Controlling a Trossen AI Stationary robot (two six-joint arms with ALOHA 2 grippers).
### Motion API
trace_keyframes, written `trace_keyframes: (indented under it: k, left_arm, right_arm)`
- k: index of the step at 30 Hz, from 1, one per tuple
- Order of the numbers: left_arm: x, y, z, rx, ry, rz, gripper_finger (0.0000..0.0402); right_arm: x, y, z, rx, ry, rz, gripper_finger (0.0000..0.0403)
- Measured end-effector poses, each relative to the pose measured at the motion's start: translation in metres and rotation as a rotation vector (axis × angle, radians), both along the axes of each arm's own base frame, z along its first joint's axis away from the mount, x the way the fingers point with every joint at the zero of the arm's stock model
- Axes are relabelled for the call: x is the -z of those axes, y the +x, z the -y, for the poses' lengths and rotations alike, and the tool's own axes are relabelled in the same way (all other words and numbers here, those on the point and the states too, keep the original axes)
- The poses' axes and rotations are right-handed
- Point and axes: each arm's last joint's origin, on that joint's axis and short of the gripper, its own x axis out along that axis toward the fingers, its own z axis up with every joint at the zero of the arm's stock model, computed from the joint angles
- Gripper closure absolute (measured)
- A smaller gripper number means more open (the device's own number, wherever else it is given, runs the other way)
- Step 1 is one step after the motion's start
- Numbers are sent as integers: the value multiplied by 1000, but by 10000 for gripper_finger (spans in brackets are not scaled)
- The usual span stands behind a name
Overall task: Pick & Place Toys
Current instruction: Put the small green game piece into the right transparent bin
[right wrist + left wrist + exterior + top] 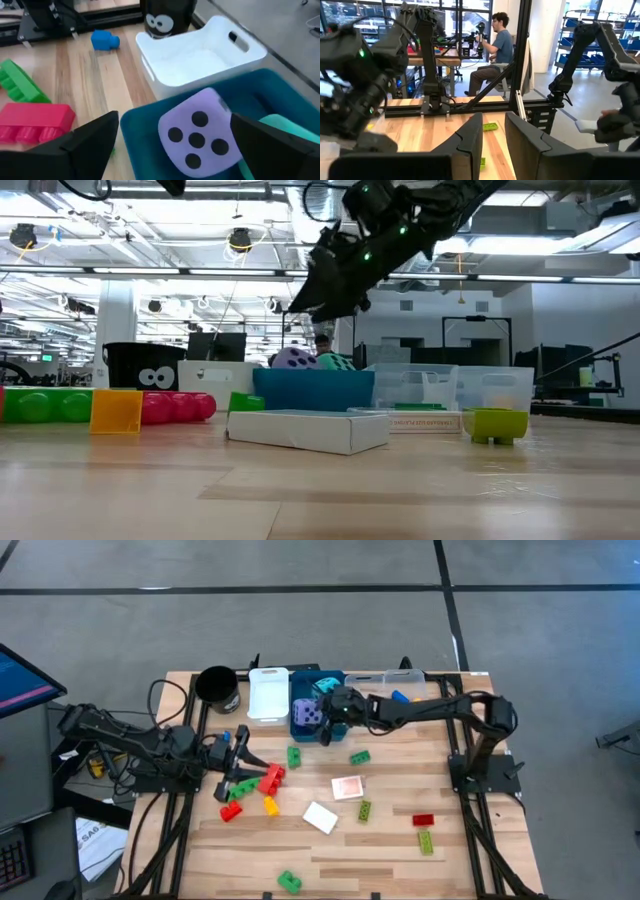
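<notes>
The right tool [330, 712] hangs open and empty over the blue bin [303, 730] at the far side of the surface [380, 850]. The purple die [197, 131] lies inside that bin, with the cyan die [325, 686] beside it. The left tool [243, 762] is held high at the left, its fingers [472, 137] parted, next to red bricks [271, 778]. Other bricks and white cards [321, 817] lie scattered nearer.
</notes>
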Motion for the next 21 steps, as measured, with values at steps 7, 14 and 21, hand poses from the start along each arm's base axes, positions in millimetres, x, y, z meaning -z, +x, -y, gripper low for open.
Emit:
trace_keyframes:
  k: [7,14,21]
  left_arm:
    - [1,1,4,18,2,-9,325]
    - [2,14,9,28,-37,23,325]
    - [7,37,16,30,-60,99,325]
  right_arm:
    - [-38,-23,-59,-19,-93,-64,24]
    - [-52,-58,-150,47,-150,-116,24]
    - [-40,-90,-220,82,-114,-105,24]
